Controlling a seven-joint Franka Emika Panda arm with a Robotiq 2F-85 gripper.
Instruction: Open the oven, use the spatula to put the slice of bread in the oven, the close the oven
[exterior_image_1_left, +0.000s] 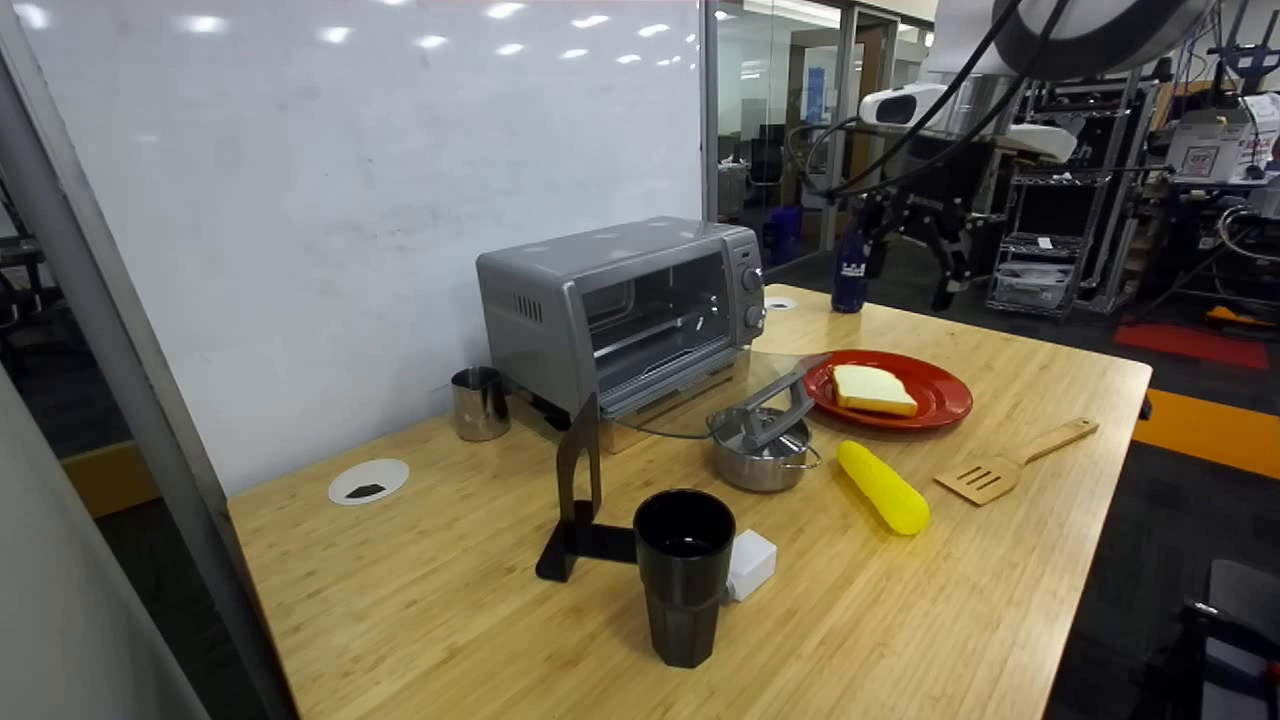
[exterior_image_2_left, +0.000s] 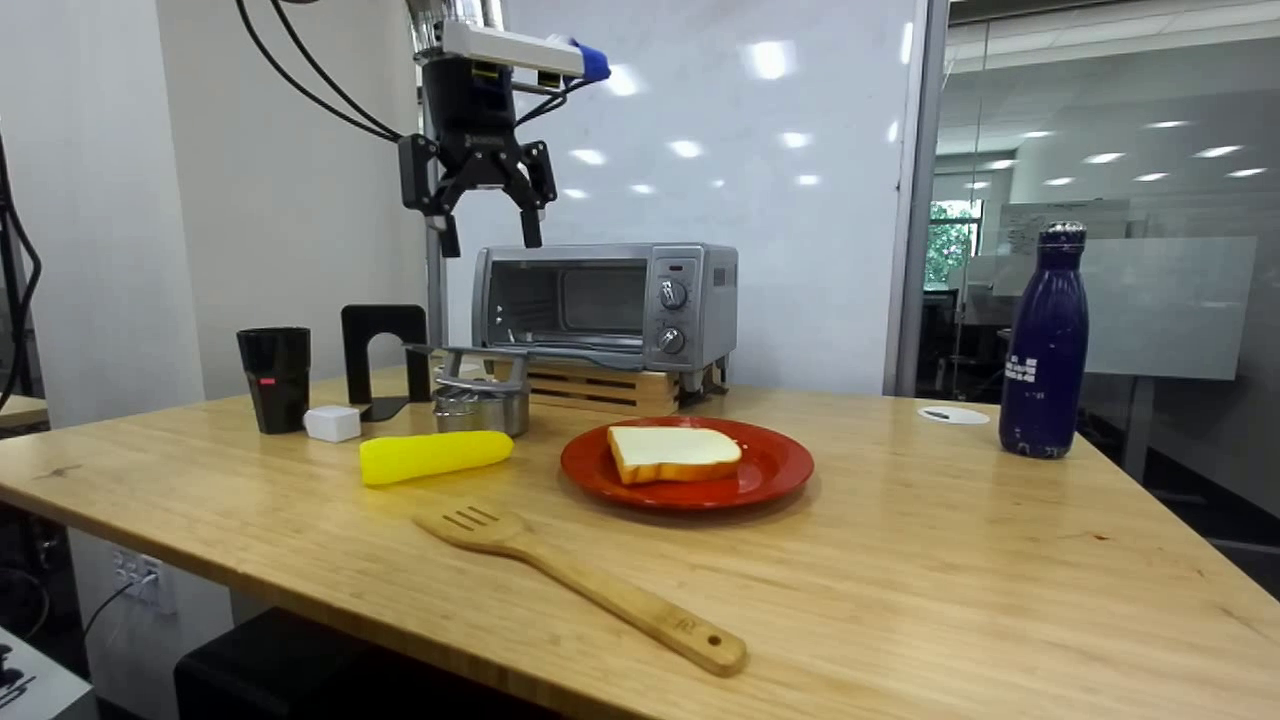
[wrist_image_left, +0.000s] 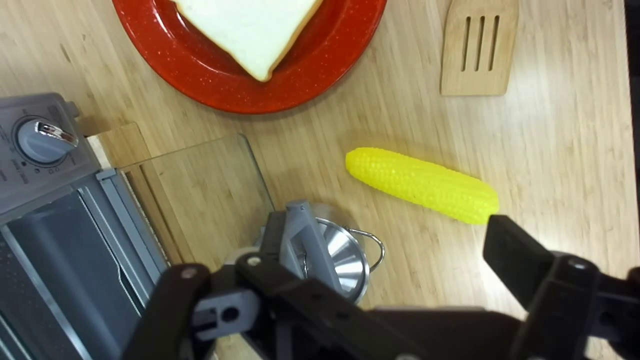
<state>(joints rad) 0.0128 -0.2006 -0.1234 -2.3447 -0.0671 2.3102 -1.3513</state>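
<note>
The grey oven (exterior_image_1_left: 600, 255) stands on a wooden base with its glass door (wrist_image_left: 215, 185) lowered, in all three views. The door's handle (exterior_image_1_left: 780, 405) reaches out over a small metal pot. On a red plate (exterior_image_2_left: 780, 470) to the right of the oven lies the slice of bread (exterior_image_2_left: 675, 450), flat and pale. The wooden spatula (exterior_image_2_left: 600, 588) rests directly on the table, its slotted blade (wrist_image_left: 475, 82) near the plate. High above the table hangs my gripper (exterior_image_2_left: 491, 238), open, nothing between its fingers. The wrist view looks down past one finger (wrist_image_left: 515, 260) onto pot and table.
The metal pot (exterior_image_1_left: 762, 468) sits under the door handle. Close by lies a yellow corn cob (wrist_image_left: 422, 185). A black cup (exterior_image_1_left: 685, 580), white block (exterior_image_2_left: 332, 423), black bookend (exterior_image_2_left: 360, 345) and steel pitcher (exterior_image_1_left: 481, 405) stand around; a blue bottle (exterior_image_2_left: 1045, 350) is near the table edge.
</note>
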